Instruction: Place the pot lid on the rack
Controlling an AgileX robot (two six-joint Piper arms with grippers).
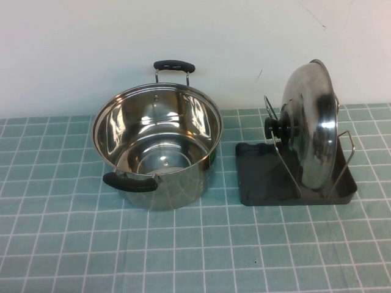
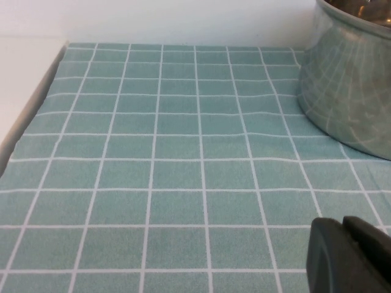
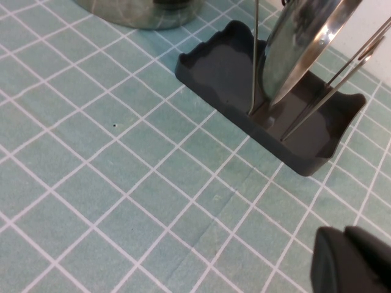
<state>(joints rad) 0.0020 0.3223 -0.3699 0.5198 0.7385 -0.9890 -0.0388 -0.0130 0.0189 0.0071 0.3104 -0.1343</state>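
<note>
We record the left gripper (image 2: 351, 256) low over the teal checked tablecloth (image 1: 183, 250), on the robot's left and near the outer wall of the pot; only a dark corner of it shows, and its fingers are closed. The stainless-steel pot (image 1: 157, 143) stands upright at centre left, mouth up, its 2 black handles set far and near. Just right of it lies the rack (image 1: 256, 186), a black tray with upright wire loops. The pot lid (image 1: 313, 125) stands on edge in the rack between the loops, its long axis vertical, its black knob (image 1: 276, 128) pointing left toward the pot. The right gripper (image 3: 354, 262) hangs over the cloth close by the rack, apart from it; its fingers are closed too.
</note>
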